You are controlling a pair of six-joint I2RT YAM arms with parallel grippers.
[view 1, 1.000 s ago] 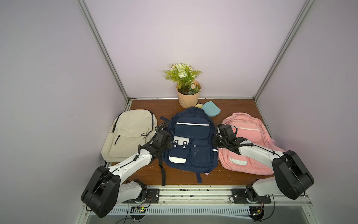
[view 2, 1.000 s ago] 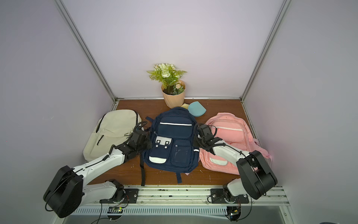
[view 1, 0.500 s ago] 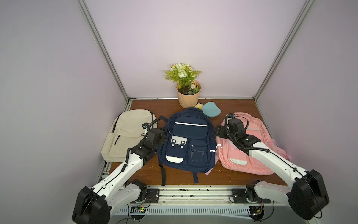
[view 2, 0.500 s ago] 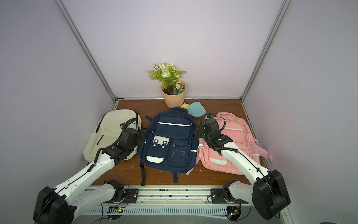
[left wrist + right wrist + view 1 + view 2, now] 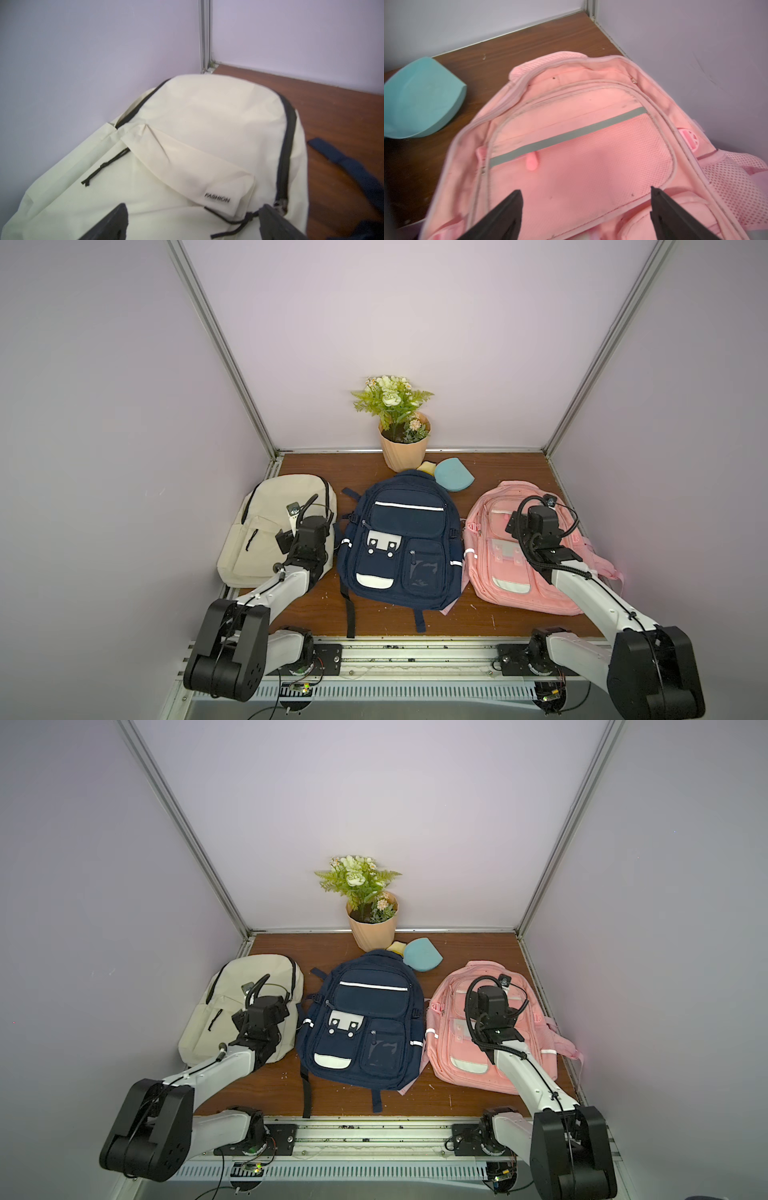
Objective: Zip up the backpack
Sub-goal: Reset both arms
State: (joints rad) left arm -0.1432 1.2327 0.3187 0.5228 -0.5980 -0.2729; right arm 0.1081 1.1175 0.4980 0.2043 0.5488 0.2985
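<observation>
**Position.** Three backpacks lie flat on the surface. The navy backpack is at the centre, with its top toward the rear edge. The cream backpack lies along the left edge and the pink backpack along the right edge. The navy backpack lies between the two arms, so it is judged to be the task item.

**Fingers.** The left fingers are spread wide and empty above the cream backpack. The right fingers are spread wide and empty above the pink backpack. Neither set touches the navy backpack.

**Step in hand.** No zip pull is gripped. In both top views the navy backpack shows no gaping opening, but its zip lines are too small to confirm closure. The closing stroke is judged to be complete or nearly so.

**Next move.**
1. Check that the main zip is closed.
2. If a gap remains, pin the fabric beside the zip track with one set of fingers.
3. Pinch the small pull tab with the other set.
4. Draw the tab along the curve without lifting the backpack.
</observation>
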